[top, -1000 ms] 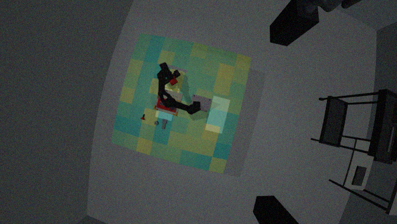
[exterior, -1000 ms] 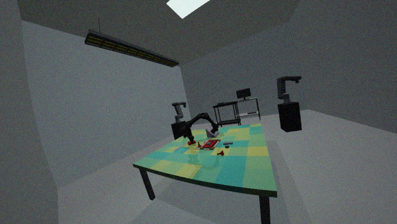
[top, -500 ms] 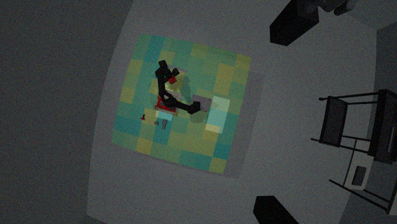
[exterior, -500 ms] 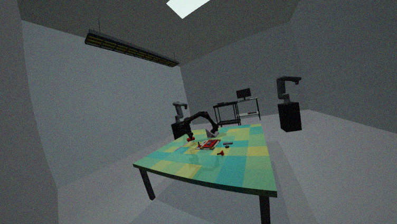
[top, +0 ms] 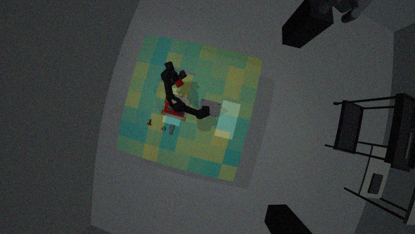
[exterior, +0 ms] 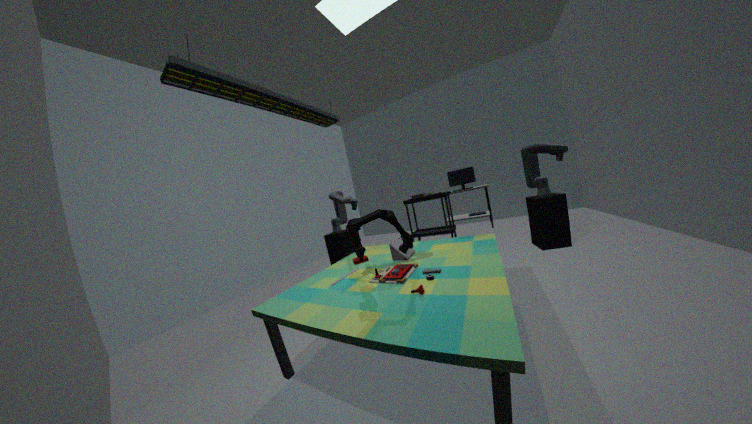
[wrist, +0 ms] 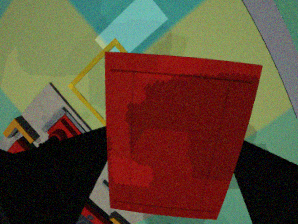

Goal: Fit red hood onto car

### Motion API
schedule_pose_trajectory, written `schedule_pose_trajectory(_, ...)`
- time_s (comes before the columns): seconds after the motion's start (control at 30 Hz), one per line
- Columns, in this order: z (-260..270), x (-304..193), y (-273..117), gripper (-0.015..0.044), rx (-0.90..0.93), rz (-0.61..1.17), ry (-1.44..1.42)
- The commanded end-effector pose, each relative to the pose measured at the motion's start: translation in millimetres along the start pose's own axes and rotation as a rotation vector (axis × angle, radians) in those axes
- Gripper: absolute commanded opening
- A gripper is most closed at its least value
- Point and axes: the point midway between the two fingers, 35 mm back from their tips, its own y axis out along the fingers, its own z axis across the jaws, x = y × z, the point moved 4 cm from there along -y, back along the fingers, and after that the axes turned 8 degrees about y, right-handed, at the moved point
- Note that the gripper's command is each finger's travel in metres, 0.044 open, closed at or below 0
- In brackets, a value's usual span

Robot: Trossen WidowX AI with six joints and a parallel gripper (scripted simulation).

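Now, from left in the top view, see first a red part (top: 149,123) (exterior: 418,290), then a wheel (top: 163,127) (exterior: 430,277) and a grey part (top: 171,129) (exterior: 431,271), all outside the jig (top: 184,118) (exterior: 392,282). Next comes, held within that jig, the chassis (top: 177,113) (exterior: 409,268) (wrist: 62,131); can't make out pegs at this size. Just right of it and farther up the view, find the hood (top: 179,83) (exterior: 358,260) (wrist: 177,135), squeezed at its sides by the gripper (top: 177,79) (exterior: 360,256) (wrist: 172,139), apparently off the table. In the wrist view, with its long axis running up and down, see the chassis off to the left, set on a slant. So probably needs carrying leftward in that view and turning to match before lowering; might catch on a peg if skewed.
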Motion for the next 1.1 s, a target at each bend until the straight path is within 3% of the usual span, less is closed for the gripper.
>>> schedule_pose_trajectory(0.0,14,-7,-2,0.0000,0.000,-0.001,-0.041)
schedule_pose_trajectory(1.07,138,-105,-9,0.0000,-0.001,-0.007,-0.488)
